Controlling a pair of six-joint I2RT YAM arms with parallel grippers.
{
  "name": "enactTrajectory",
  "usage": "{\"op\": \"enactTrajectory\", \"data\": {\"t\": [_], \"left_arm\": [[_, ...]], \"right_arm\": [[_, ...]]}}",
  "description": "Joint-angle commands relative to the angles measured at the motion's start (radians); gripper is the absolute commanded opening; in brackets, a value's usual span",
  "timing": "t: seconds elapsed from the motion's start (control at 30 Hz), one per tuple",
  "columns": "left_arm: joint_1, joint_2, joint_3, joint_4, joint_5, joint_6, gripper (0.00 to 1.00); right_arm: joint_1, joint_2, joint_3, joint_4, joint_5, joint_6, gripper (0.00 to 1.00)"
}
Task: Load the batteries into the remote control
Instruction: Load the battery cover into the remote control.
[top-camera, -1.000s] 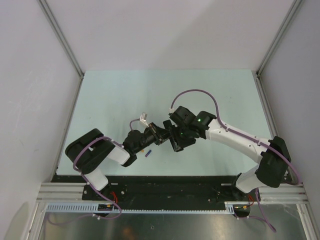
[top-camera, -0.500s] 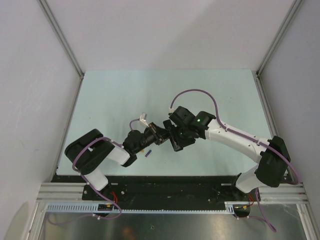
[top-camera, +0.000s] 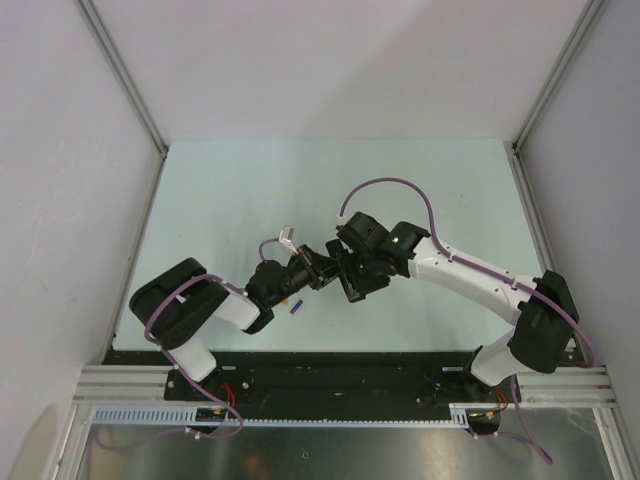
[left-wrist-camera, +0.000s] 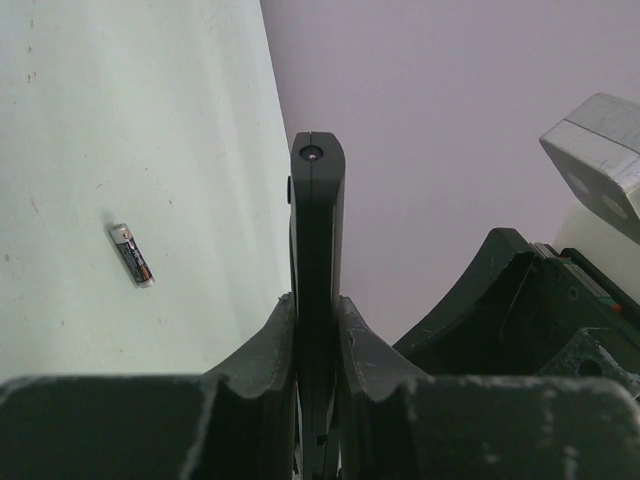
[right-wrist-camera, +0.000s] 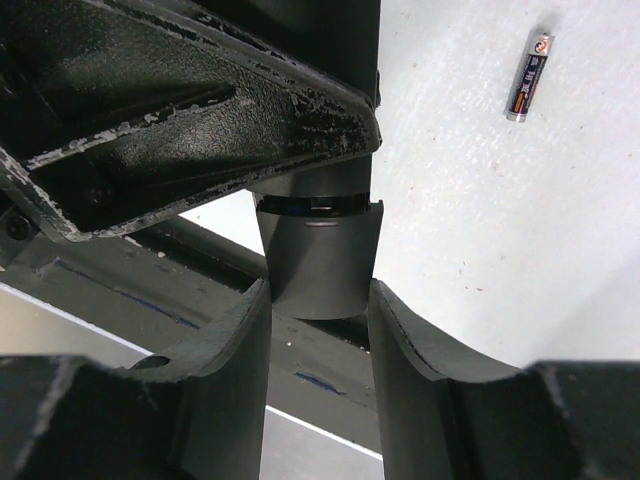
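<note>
The left gripper (left-wrist-camera: 315, 300) has its jaws clamped on the remote (left-wrist-camera: 317, 220), which juts out past them edge-on. The right gripper (right-wrist-camera: 318, 290) has its jaws closed against both edges of one end of the remote. In the top view the two grippers meet near the centre of the surface (top-camera: 230, 200). A battery (top-camera: 296, 306) lies loose on the surface at 7 o'clock from them, touching nothing.

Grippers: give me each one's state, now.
Left gripper: jaws closed on the remote control.
Right gripper: jaws closed on the remote control's end.
</note>
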Motion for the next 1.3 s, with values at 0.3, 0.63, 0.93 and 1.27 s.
{"op": "enactTrajectory", "data": {"t": [0.3,0.63,0.93,1.27], "left_arm": [[-0.011,-0.026,0.043,0.369,0.008,-0.169,0.00],[-0.008,-0.037,0.053,0.369,0.000,-0.194,0.00],[-0.006,-0.031,0.055,0.369,0.002,-0.199,0.00],[-0.006,-0.009,0.061,0.369,0.012,-0.197,0.00]], "right_arm": [[-0.001,0.000,0.042,-0.003,0.040,-0.010,0.41],[0.000,0.001,0.042,-0.008,0.042,-0.010,0.53],[-0.001,-0.006,0.042,-0.003,0.047,-0.006,0.58],[-0.007,-0.019,0.045,0.003,0.047,-0.001,0.59]]}}
